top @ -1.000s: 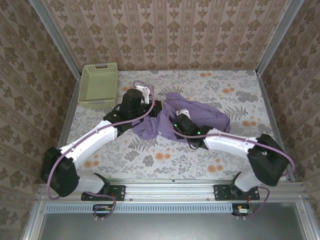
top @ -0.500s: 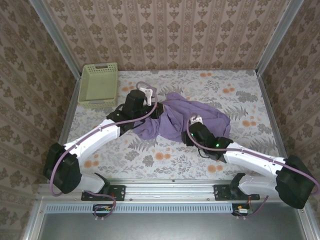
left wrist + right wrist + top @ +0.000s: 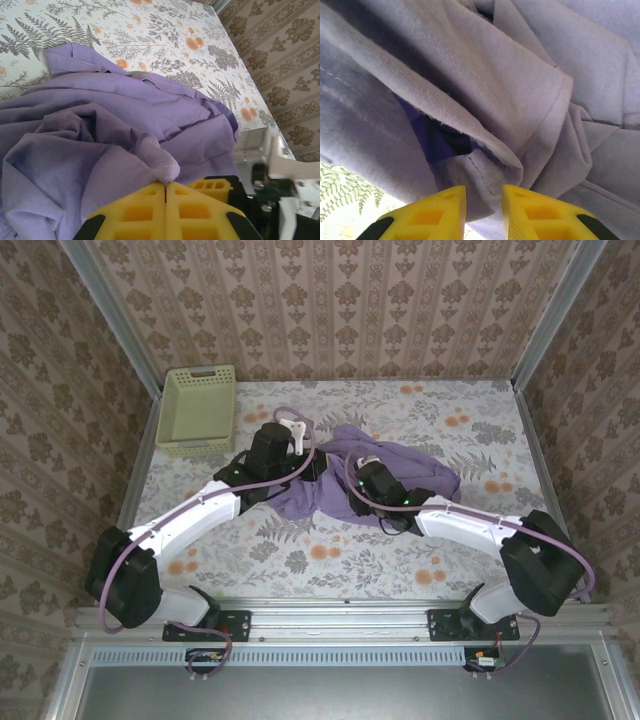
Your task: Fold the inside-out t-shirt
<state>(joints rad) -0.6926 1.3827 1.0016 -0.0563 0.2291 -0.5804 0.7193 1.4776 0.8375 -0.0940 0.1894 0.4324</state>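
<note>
Gathering the inside-out t-shirt, a crumpled heap in the middle of the bench, a bit toward the far edge, well apart from the basket in the far left corner. Step looks like unbunching, no fold made yet. My left hand is pressed together, pinching a ridge of cloth. My right hand is slightly spread at a hem, gripping nothing. Next, I judge: close right on that hem, then draw both hands apart to flatten. Versus half a second ago: right arm swung back in from the near right; left barely moved.
</note>
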